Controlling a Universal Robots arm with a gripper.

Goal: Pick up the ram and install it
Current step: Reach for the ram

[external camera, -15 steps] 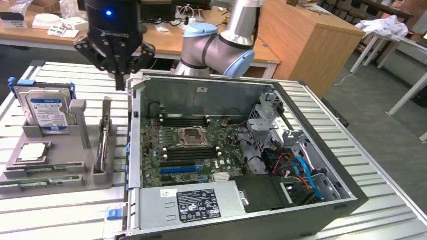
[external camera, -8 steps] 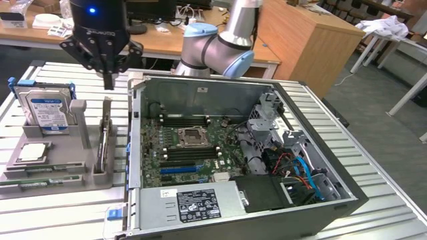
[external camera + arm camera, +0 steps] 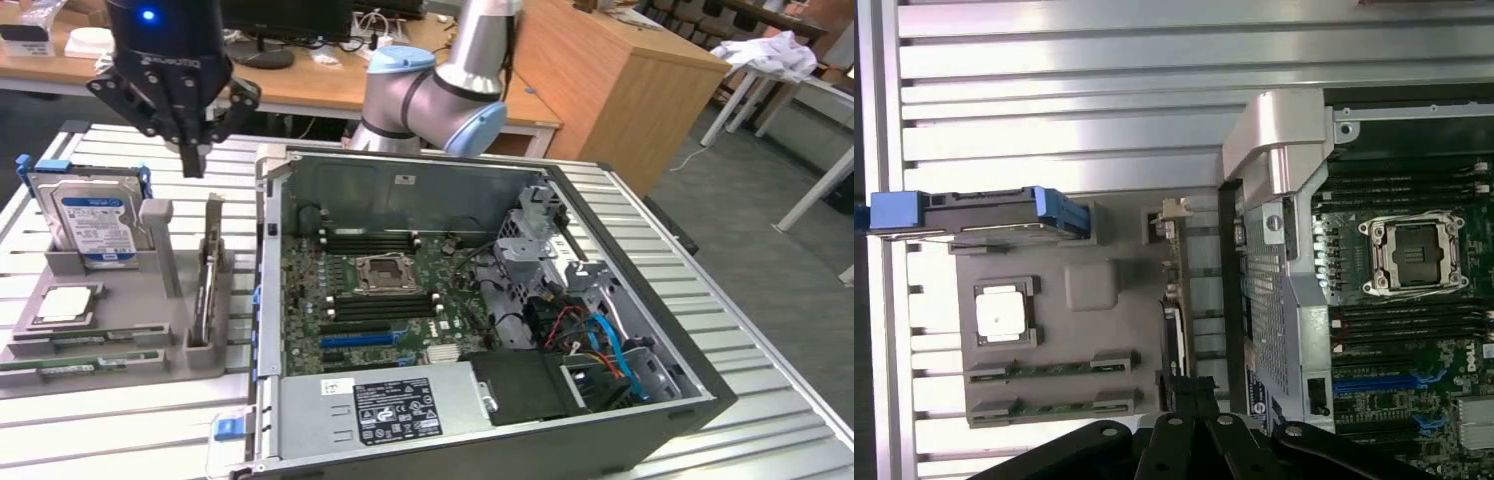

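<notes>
The gripper [image 3: 194, 160] was seen at the upper left of the exterior view, fingers pressed together with nothing held, above the grey holder [image 3: 120, 380]. The ram [image 3: 208, 270] was stood on edge in that holder's slot, left of the open computer case [image 3: 400, 190], untouched.

The arm [image 3: 434, 100] is grey with light blue caps. Its big bent joint sits by the far edge of the table [image 3: 134, 430], and one silver tube goes straight up from it. The black gripper [image 3: 195, 162] [image 3: 1189, 392] hangs in the air over the table's far corner on the exterior view's left. It points straight down. Its two fingers are pressed together into one thin tip, with nothing between them.
</notes>
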